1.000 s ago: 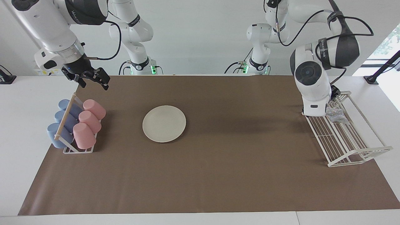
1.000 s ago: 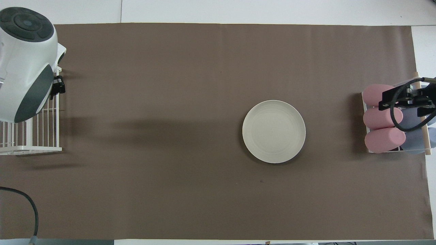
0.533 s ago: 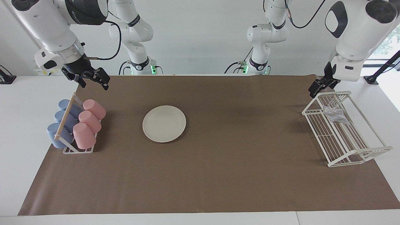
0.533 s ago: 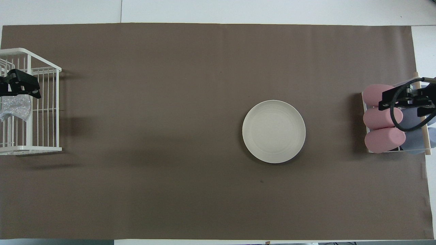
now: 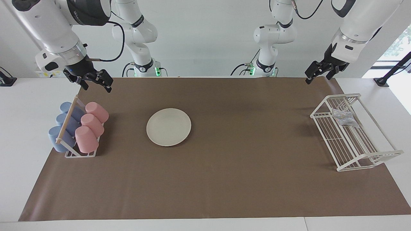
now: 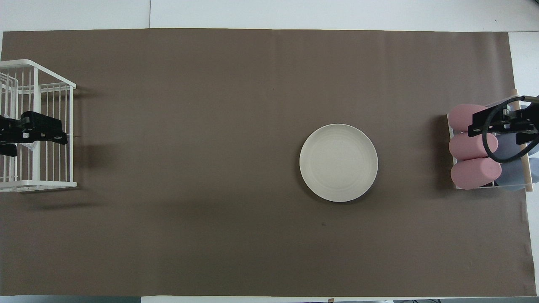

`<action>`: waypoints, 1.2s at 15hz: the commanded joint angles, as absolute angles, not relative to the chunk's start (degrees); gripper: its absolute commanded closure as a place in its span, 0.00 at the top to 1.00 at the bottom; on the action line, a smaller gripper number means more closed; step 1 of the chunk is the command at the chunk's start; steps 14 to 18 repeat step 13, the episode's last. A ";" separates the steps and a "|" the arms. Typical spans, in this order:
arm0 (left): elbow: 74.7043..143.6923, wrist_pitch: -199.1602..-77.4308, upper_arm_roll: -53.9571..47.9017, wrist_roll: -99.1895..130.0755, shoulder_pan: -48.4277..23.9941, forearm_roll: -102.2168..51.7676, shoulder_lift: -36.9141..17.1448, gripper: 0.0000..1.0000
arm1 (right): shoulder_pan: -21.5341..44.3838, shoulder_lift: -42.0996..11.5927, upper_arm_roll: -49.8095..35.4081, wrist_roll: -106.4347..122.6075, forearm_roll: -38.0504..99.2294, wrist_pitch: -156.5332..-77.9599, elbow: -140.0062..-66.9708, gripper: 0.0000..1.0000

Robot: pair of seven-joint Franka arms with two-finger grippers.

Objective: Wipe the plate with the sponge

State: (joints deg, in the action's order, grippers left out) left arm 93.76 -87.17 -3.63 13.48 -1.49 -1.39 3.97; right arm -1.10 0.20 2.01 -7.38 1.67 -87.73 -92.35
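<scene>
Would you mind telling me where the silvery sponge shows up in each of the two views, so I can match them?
Facing view: the sponge lies in the white wire rack, at the picture's right, in the end nearer the robots.
Overhead view: at the picture's left edge in the same rack; only a sliver shows beneath the raised left gripper.
Shared landmark: the plate on the brown mat.

I am looking at a white table [image 5: 19, 134] carrying a brown mat [image 5: 224, 179] that is covering most of its top. A plain white wall [image 5: 205, 38] is standing at the robots' end, and daylight is coming through a window [image 5: 399, 41] at the left arm's end.
</scene>
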 commanded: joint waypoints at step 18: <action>93.51 -85.34 -2.64 12.48 -2.81 -2.02 3.69 1.00 | -1.05 1.58 1.85 -8.35 0.97 -87.89 -93.87 1.00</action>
